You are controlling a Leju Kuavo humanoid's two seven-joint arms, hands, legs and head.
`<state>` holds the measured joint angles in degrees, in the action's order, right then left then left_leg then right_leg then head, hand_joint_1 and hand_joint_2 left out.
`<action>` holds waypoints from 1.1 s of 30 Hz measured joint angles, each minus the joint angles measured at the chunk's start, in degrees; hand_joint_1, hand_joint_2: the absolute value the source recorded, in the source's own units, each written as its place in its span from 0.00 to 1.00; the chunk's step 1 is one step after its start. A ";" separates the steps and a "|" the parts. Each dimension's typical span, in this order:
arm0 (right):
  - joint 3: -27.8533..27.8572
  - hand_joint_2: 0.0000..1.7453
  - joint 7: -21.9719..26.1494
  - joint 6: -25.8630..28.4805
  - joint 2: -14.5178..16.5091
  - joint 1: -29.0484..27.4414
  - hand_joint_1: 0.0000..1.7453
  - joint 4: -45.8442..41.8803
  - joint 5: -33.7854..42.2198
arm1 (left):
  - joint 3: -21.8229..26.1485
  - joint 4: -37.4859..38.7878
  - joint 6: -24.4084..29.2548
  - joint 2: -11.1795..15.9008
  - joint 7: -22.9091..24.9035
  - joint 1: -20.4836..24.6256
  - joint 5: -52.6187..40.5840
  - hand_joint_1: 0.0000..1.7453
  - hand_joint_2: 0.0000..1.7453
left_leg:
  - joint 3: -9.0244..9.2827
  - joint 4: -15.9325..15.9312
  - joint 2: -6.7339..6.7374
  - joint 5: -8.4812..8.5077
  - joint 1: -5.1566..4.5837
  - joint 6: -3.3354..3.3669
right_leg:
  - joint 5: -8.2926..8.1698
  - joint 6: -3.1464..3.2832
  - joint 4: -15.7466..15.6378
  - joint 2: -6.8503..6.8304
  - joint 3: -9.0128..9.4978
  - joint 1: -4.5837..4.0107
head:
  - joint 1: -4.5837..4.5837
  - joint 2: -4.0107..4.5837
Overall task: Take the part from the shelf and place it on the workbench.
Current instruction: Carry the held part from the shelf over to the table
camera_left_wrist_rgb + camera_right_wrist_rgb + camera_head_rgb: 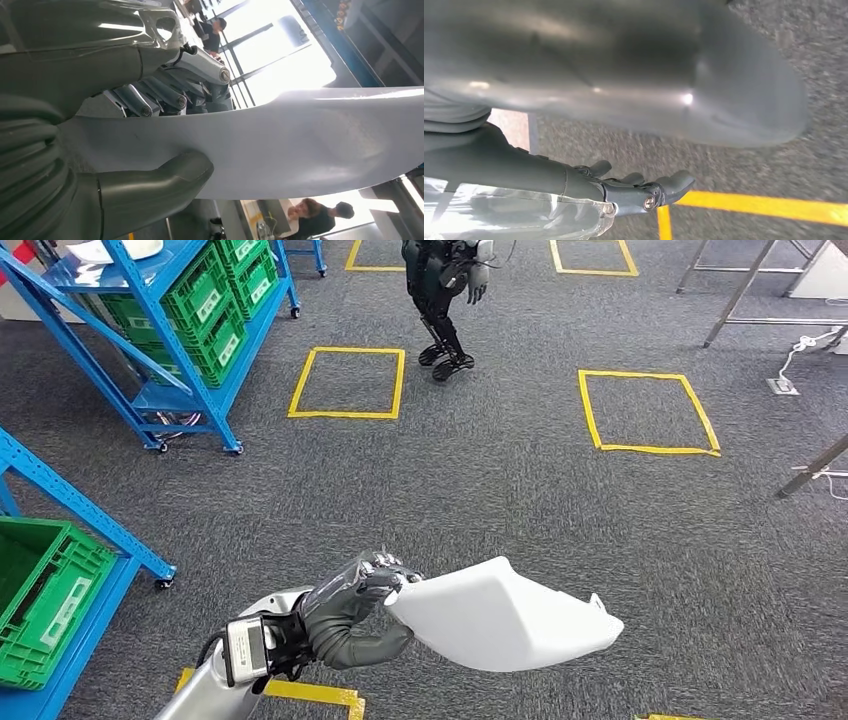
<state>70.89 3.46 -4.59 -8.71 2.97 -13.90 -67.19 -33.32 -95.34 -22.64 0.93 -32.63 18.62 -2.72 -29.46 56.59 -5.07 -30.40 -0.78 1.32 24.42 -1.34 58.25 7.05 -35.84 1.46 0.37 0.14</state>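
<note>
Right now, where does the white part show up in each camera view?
Head view: the white part sits low at centre, held at one end by the left hand.
Left wrist view: white part spans the picture, between thumb and fingers.
Right wrist view: not in it.
Shared landmark: the left hand.

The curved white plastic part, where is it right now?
In the head view, the curved white plastic part sits low and central, gripped at its left end by the robot's left hand above grey carpet, not yet on a workbench.
</note>
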 joint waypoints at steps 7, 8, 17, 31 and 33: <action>0.50 0.00 -0.12 0.15 -0.37 -0.25 0.00 -0.20 0.05 | -0.15 0.03 0.02 -0.45 -0.15 0.16 0.43 1.00 1.00 | 0.38 -1.16 6.02 1.24 0.00 1.09 | 7.06 -1.61 14.00 -6.21 -6.92 -0.01 | -0.23 -0.01; 0.52 0.00 -0.13 0.15 -0.36 -0.34 0.00 -0.24 0.06 | -0.16 0.04 0.02 -0.41 -0.15 0.16 0.43 1.00 1.00 | 0.31 -1.14 6.91 1.22 0.00 1.07 | 7.59 -1.80 15.97 -6.45 -7.56 0.06 | -0.25 -0.01; 0.70 0.00 -0.38 0.26 -0.67 -0.73 0.00 -0.44 -0.28 | -0.32 -0.01 0.31 -0.39 -0.22 0.33 0.59 1.00 1.00 | 0.33 0.04 11.75 -0.22 -0.16 -0.93 | 2.03 -0.33 0.60 -9.13 1.61 0.00 | -0.14 0.01; 1.50 0.00 0.40 0.26 -1.06 -0.31 0.00 -0.79 0.08 | -0.49 0.06 0.55 0.23 -0.07 0.30 0.57 1.00 1.00 | -0.41 0.33 0.83 -0.08 -0.08 0.02 | 0.17 -0.26 0.29 -0.29 0.05 0.15 | -0.06 0.00; 1.55 0.00 0.40 0.26 -1.11 -0.48 0.00 -0.79 0.08 | -0.57 0.06 0.55 0.14 -0.05 0.35 0.57 1.00 1.00 | -0.14 -0.32 2.20 0.54 0.01 0.55 | 0.03 -0.90 0.48 -0.35 -0.45 0.28 | -0.10 0.00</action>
<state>72.44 3.87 -4.33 -9.82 2.49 -14.69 -67.11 -33.89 -95.28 -22.10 1.08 -32.68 18.97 -2.15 -29.60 56.27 -2.87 -29.86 -0.77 1.86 24.45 -2.24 58.73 6.69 -36.29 1.73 0.27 0.14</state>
